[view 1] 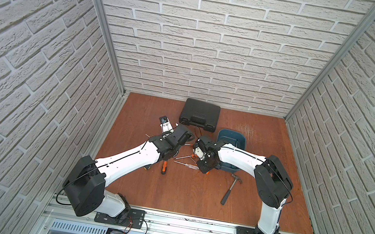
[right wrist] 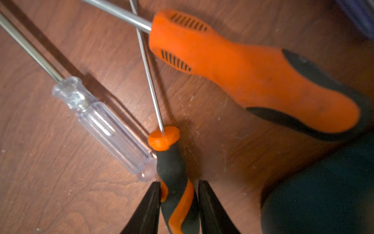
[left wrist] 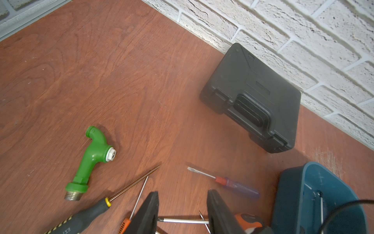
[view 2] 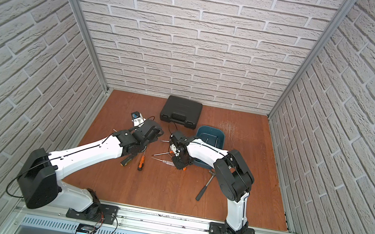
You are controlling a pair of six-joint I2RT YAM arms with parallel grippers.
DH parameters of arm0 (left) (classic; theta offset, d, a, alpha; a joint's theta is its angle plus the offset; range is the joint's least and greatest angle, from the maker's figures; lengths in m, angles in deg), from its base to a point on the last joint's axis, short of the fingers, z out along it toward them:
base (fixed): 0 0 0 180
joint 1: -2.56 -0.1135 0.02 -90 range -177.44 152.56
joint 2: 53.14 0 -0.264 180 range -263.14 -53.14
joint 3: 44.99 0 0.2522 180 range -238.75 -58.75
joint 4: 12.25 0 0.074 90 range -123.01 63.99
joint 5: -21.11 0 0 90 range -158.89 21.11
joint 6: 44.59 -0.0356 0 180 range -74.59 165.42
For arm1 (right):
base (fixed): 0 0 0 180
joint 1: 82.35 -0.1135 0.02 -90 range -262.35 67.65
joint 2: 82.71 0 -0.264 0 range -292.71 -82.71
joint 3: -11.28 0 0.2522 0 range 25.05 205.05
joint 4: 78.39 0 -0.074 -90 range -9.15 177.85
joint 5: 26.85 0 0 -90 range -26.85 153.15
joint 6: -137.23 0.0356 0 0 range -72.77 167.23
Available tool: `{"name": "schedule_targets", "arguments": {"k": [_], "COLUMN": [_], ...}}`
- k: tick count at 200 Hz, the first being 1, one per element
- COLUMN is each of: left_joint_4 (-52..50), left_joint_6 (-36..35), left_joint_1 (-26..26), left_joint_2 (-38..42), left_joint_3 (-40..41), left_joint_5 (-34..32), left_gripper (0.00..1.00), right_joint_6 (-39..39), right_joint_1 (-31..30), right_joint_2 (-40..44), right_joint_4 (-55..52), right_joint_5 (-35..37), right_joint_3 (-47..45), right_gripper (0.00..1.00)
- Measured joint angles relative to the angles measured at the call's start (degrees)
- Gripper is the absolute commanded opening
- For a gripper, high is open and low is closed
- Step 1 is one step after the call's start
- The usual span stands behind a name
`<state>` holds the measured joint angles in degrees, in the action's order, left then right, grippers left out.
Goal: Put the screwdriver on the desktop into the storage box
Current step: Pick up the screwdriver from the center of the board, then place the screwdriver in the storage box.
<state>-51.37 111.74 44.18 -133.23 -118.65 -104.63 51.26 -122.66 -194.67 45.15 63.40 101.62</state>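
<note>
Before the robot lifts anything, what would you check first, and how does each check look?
1. Right gripper pinching the handle of the small screwdriver: ok.
2. Grip tight enough to lift: cannot tell.
3. Its thin shaft free: not ok, it crosses the shaft of the big orange screwdriver.
4. Storage box open, with room: ok.
5. Left gripper open, holding nothing: ok.

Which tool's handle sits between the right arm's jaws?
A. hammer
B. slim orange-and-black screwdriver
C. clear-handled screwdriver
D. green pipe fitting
B: in the right wrist view the jaws stand either side of the slim orange-and-black screwdriver, low on its handle; the clear-handled screwdriver lies outside them.
</note>
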Motion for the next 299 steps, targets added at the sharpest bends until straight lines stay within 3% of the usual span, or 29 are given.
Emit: {"name": "schedule_targets", "arguments": {"k": [34,74,131,201,245,299], "left_joint_4": [-0.02,-0.04,-0.37,-0.55,-1.01,-1.66], "left_joint_6": [0.35,0.37,0.37,0.22,0.15,0.22], "left_joint_1": [0.00,0.00,0.00,0.00,0.00,-0.11], "left_joint_2": [0.00,0.00,0.02,0.44,0.44,1.84], "left_joint_3": [0.00,0.00,0.00,0.17,0.17,0.57], "left_joint_5": [-0.02,-0.04,-0.44,-0.46,-0.48,-1.49], "left_gripper": [0.43,0.42,0.42,0.41,0.41,0.41], "right_joint_6": [0.00,0.11,0.48,-0.02,0.07,4.81], "right_joint_1": [-0.04,-0.15,-0.20,-0.28,-0.31,0.39], "right_joint_2": [-0.61,-0.63,0.15,9.57,11.13,18.23], "right_joint_4": [-0.20,-0.17,-0.37,-1.97,-3.48,-3.13], "right_joint_5": [0.42,1.01,1.44,-0.57,-3.06,-2.51], "right_joint_3": [0.15,0.15,0.02,-1.60,-3.72,-4.09], "right_gripper": [0.36,0.24,0.21,0.21,0.20,0.15]}}
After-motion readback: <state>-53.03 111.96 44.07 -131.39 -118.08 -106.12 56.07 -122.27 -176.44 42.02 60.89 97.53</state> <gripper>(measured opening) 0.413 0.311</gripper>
